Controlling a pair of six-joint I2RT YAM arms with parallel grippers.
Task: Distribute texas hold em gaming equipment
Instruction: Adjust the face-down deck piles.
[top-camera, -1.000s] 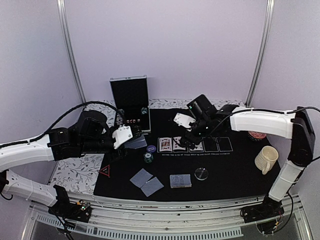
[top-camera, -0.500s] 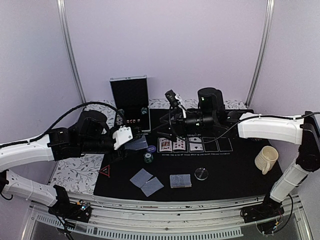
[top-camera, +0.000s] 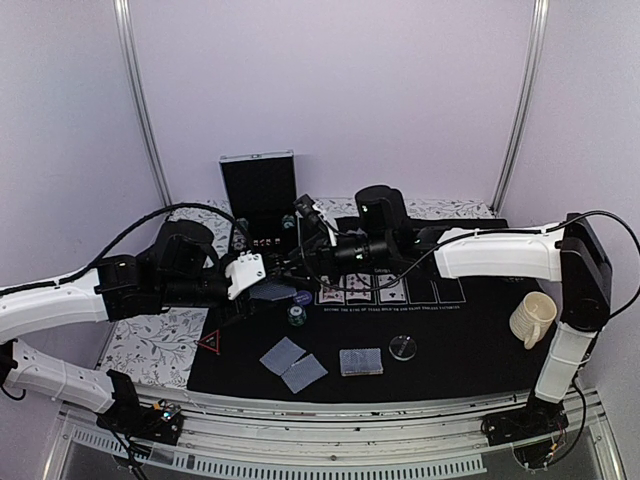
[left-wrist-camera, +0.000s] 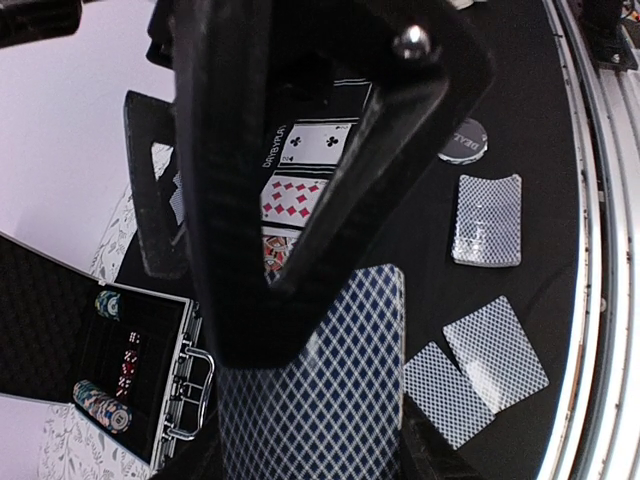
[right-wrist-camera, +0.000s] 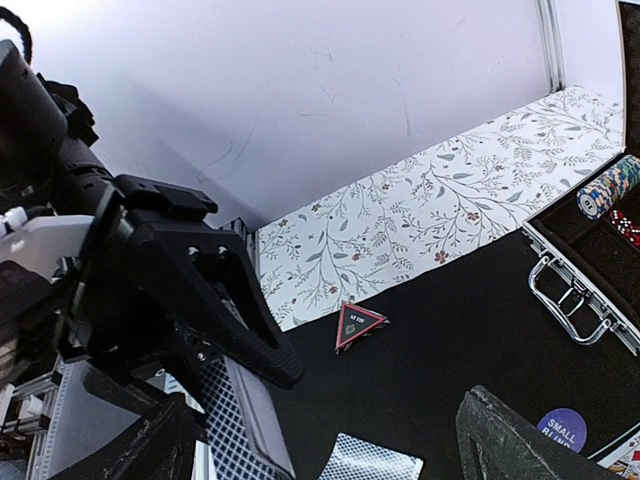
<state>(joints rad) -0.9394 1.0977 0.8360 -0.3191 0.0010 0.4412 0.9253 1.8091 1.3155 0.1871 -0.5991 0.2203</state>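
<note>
Here, the left tool is clamped on the deck, held raised over the tabletop's left side, probably so a card can be drawn. The right tool, spread wide and empty, points at it. Face-down cards lie toward the near edge.

Robot test booth: plain panel walls, railed table.
</note>
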